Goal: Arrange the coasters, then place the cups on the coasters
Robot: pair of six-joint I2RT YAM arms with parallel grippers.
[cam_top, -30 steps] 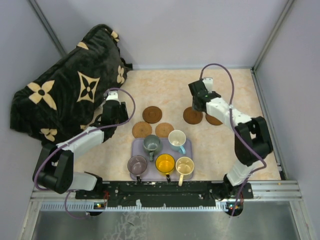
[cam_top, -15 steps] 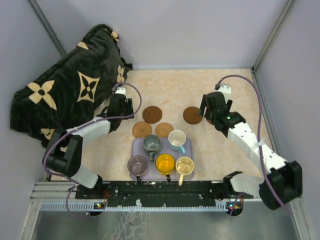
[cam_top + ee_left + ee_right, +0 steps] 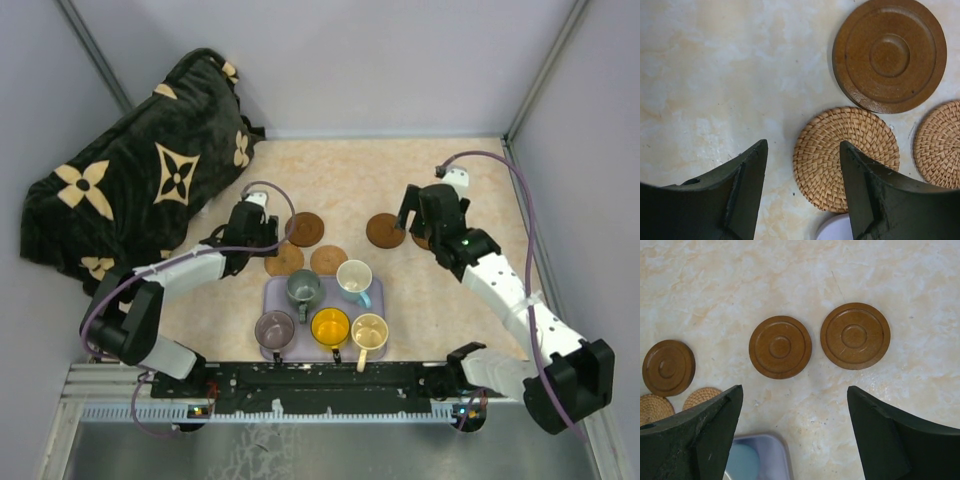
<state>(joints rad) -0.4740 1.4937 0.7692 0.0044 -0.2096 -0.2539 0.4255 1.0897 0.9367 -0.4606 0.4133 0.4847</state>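
Three brown wooden coasters and two woven tan ones lie on the table. In the right wrist view two wooden coasters (image 3: pixel 780 346) (image 3: pixel 855 335) sit side by side just beyond my right gripper (image 3: pixel 794 388), which is open and empty above bare table. My left gripper (image 3: pixel 802 145) is open over the edge of a woven coaster (image 3: pixel 846 157), with a wooden coaster (image 3: pixel 890 54) beyond it. The cups stand on the lavender tray (image 3: pixel 270 292): grey-green (image 3: pixel 303 288), light blue (image 3: pixel 354 280), purple-grey (image 3: pixel 274 329), yellow (image 3: pixel 330 326) and cream (image 3: pixel 369 331).
A black blanket with tan flower shapes (image 3: pixel 130 180) is heaped at the back left. Grey walls close the table at the back and both sides. The second woven coaster (image 3: pixel 328 260) lies right at the tray's far edge.
My right gripper has drawn back from the two right-hand wooden coasters and opened wider. My left gripper has moved right, from beside the blanket to over the left woven coaster.
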